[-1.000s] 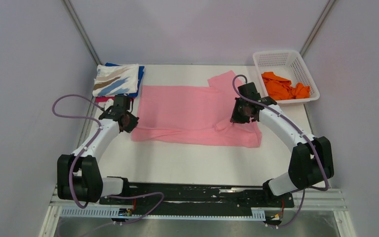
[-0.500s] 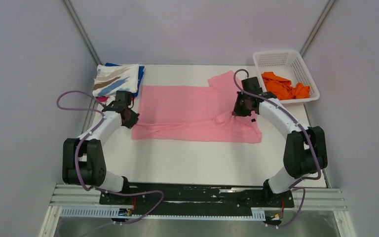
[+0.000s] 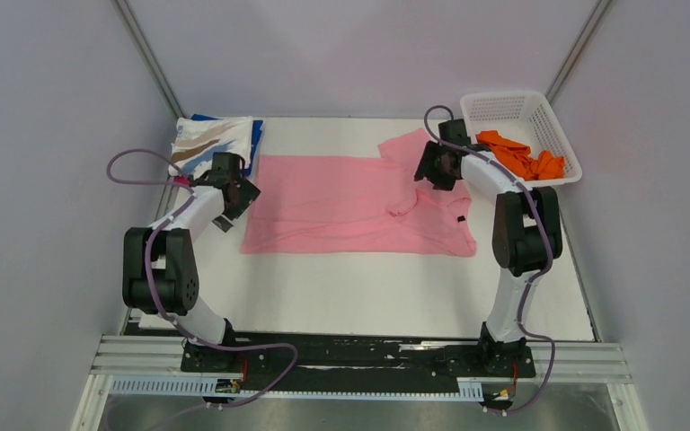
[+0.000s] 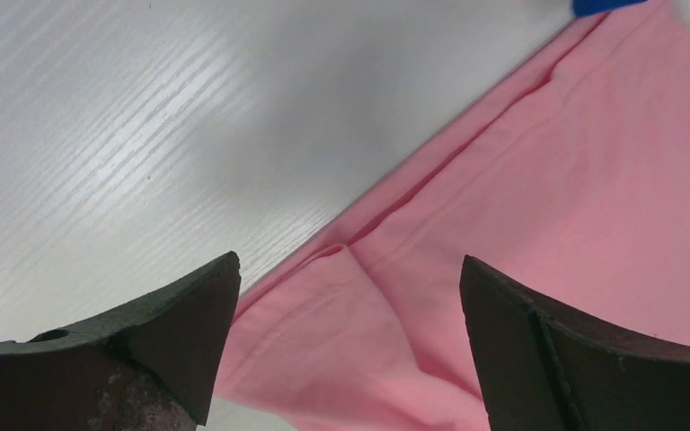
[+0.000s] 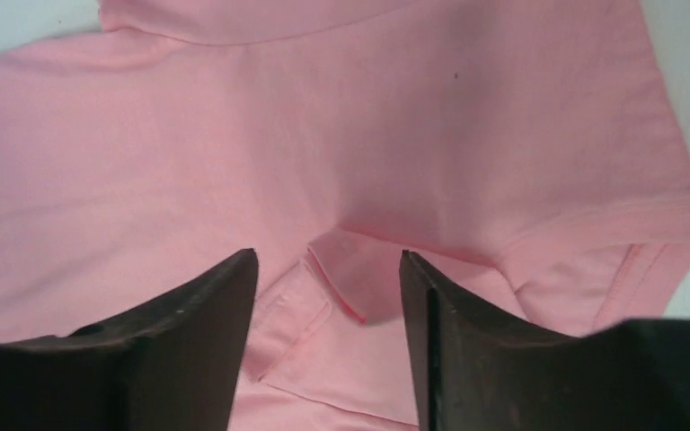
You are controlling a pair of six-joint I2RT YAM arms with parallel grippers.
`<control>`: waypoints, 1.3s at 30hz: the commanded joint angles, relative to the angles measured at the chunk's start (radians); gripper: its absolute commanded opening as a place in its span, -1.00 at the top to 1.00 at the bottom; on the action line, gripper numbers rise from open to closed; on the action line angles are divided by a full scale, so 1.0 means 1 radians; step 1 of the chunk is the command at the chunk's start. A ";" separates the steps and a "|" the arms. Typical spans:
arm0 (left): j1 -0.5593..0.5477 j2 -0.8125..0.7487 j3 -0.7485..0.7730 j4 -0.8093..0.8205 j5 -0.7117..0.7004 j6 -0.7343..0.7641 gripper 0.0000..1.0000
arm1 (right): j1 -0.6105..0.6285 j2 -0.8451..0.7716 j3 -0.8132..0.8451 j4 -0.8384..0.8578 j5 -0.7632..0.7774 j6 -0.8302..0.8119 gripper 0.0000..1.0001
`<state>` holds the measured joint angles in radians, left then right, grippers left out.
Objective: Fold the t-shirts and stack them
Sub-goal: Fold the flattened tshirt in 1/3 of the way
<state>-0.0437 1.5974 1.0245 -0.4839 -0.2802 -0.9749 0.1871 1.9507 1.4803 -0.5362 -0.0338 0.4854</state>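
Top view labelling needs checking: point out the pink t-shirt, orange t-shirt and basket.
pink t-shirt (image 3: pixel 341 202), top view, middle of body.
orange t-shirt (image 3: pixel 517 160), top view, crumpled middle.
basket (image 3: pixel 508 111), top view, bare far wall.

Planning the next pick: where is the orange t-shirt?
In the top view, the orange t-shirt lies crumpled in the white basket at the far right corner of the table.

Twin white-and-black arms, purple cables.
Left arm (image 3: pixel 190 214) and right arm (image 3: pixel 485 175) have white links, bulky black joints and a looping purple cable (image 3: pixel 130 152) each. Left gripper (image 4: pixel 350 269) and right gripper (image 5: pixel 328 260) have dark wedge fingers (image 5: pixel 189 341); one left finger (image 4: pixel 99 386) is rust-scuffed. Bases sit on a black plate (image 3: pixel 368 350).
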 commanded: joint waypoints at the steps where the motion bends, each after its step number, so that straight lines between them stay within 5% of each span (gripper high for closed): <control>1: 0.010 -0.053 0.117 -0.012 -0.049 0.050 -0.99 | -0.008 -0.066 0.060 0.047 0.002 0.004 -0.42; 3: 0.010 -0.082 0.115 -0.007 -0.006 0.070 -1.00 | -0.006 -0.126 0.004 0.054 -0.010 0.001 -0.77; 7: 0.008 -0.101 0.091 0.012 0.161 0.108 -1.00 | 0.015 -0.242 -0.168 0.095 -0.091 0.014 -1.00; 16: -0.079 -0.066 -0.024 0.102 0.313 0.124 -1.00 | 0.090 -0.216 -0.284 0.165 -0.221 0.021 -1.00; 32: -0.082 -0.065 0.002 0.038 0.263 0.142 -1.00 | 0.101 0.127 0.128 0.243 -0.200 0.043 -1.00; 39: -0.088 -0.059 0.031 0.036 0.265 0.144 -1.00 | 0.099 -0.061 -0.020 0.187 -0.072 0.041 -1.00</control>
<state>-0.1287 1.5581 0.9989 -0.4606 -0.0090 -0.8516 0.2859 2.0422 1.5551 -0.3382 -0.1986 0.5198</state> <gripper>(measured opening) 0.997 0.998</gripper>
